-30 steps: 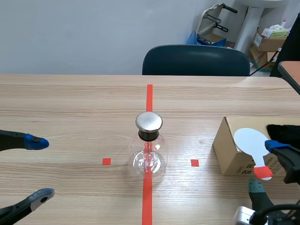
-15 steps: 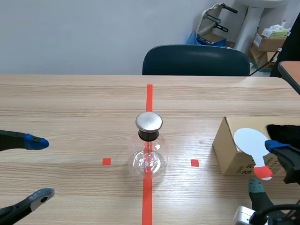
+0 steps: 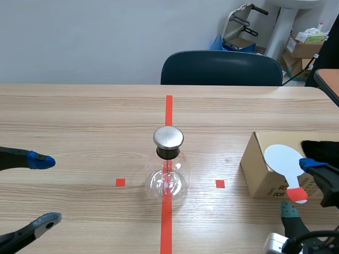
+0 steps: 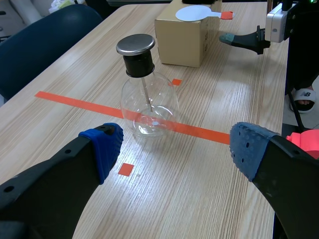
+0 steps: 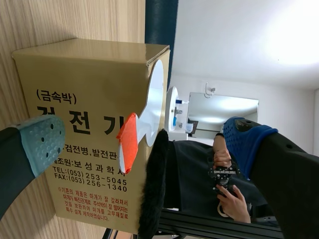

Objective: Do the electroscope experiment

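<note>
The electroscope, a round glass flask [image 3: 168, 177] with a black neck and metal cap [image 3: 168, 137], stands on the red tape line mid-table. In the left wrist view the flask [image 4: 149, 107] is ahead of my open left gripper [image 4: 174, 149], well apart from it. A white round paddle [image 3: 282, 159] with a red handle tip [image 3: 299, 196] lies on the cardboard box [image 3: 262, 174] beside a black fur cloth [image 3: 320, 147]. My right gripper [image 3: 301, 188] is open around the handle; the paddle handle [image 5: 127, 144] sits between the fingers, untouched.
A dark blue chair [image 3: 221, 67] stands behind the table's far edge. Boxes and equipment fill the back right corner [image 3: 304, 45]. In the right wrist view a person's hands [image 5: 225, 172] show beyond the box [image 5: 75, 124]. My left gripper [image 3: 45, 190] hovers well above the table's left side.
</note>
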